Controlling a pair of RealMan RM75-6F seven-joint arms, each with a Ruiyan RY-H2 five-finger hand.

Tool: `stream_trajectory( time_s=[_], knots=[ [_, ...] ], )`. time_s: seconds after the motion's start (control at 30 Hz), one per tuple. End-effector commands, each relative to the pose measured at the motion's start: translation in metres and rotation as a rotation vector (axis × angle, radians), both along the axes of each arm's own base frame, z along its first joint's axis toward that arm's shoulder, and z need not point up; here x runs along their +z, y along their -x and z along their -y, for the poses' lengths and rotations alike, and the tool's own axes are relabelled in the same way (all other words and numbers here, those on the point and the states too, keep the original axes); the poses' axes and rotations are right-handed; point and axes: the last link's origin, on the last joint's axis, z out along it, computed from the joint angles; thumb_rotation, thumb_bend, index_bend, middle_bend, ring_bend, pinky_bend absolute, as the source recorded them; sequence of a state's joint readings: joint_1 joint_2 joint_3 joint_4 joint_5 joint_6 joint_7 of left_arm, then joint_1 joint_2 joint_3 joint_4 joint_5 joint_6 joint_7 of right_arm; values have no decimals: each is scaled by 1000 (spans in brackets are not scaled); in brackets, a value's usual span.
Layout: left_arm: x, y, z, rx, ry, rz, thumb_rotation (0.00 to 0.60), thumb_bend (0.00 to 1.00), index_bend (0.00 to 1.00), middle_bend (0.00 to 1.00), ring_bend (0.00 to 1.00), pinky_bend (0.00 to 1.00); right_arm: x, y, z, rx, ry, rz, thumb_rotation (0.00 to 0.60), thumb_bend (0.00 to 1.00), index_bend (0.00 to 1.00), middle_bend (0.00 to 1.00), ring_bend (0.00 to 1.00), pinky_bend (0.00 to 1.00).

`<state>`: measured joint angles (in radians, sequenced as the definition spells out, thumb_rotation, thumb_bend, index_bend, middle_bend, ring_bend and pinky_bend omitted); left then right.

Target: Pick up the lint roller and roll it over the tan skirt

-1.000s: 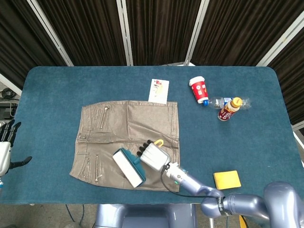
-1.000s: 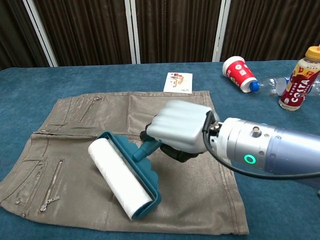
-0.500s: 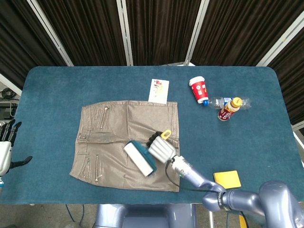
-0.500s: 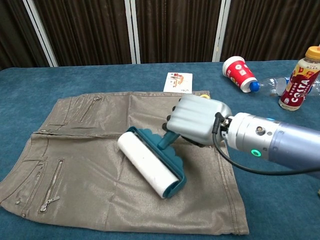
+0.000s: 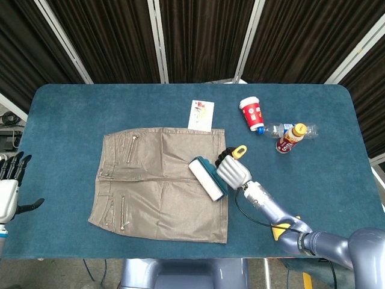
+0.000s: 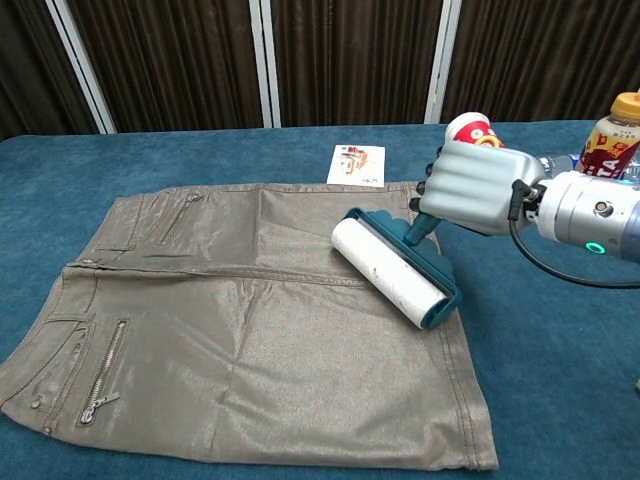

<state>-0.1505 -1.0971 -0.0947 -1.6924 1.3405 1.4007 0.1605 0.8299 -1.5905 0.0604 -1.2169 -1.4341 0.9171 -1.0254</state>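
The tan skirt [image 5: 159, 174] [image 6: 240, 320] lies flat on the blue table, zips on its left half. A lint roller [image 5: 207, 177] [image 6: 393, 267] with a white roll and teal frame rests on the skirt's right part, near its right edge. My right hand [image 5: 233, 170] [image 6: 478, 188] grips the roller's teal handle from the right, fingers wrapped round it. My left hand [image 5: 8, 186] hangs off the table's left edge, fingers spread, holding nothing; the chest view does not show it.
A small printed card [image 5: 201, 115] [image 6: 357, 164] lies just beyond the skirt. A red paper cup [image 5: 251, 113] [image 6: 472, 131], a clear bottle [image 5: 274, 128] and a brown drink bottle [image 5: 290, 138] [image 6: 610, 141] sit at the back right. A yellow sponge [image 5: 280, 230] lies near the front right.
My right hand has drawn the roller across the skirt from the front middle towards the right and further back, ending near the skirt's right edge. The left hand stayed put.
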Motion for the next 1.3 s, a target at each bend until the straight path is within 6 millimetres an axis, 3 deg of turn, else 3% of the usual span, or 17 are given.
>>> stream_trajectory(
  time_s=[0.03, 0.47, 0.83, 0.97, 1.17, 1.3],
  knots=[
    [0, 0, 0, -1, 0, 1, 600, 0, 0, 0, 0, 0, 0, -4, -3, 14, -8, 5, 600, 924, 431, 456, 369, 421],
    [1, 0, 0, -1, 1, 5, 600, 0, 0, 0, 0, 0, -35, -57, -55, 156, -152, 39, 600, 925, 430, 457, 371, 426],
    [3, 0, 1, -4, 2, 9, 600, 0, 0, 0, 0, 0, -58, -86, -84, 212, -220, 63, 600, 924, 430, 457, 371, 426],
    [4, 0, 2, -5, 1, 11, 600, 0, 0, 0, 0, 0, -57, -84, -83, 211, -207, 54, 600, 925, 431, 457, 372, 426],
    [5, 1, 2, -5, -2, 13, 600, 0, 0, 0, 0, 0, -46, -66, -68, 175, -150, 22, 600, 925, 431, 457, 372, 426],
    [3, 0, 2, -5, 2, 10, 600, 0, 0, 0, 0, 0, -25, -31, -41, 93, -61, -20, 600, 925, 431, 457, 372, 427]
  ],
)
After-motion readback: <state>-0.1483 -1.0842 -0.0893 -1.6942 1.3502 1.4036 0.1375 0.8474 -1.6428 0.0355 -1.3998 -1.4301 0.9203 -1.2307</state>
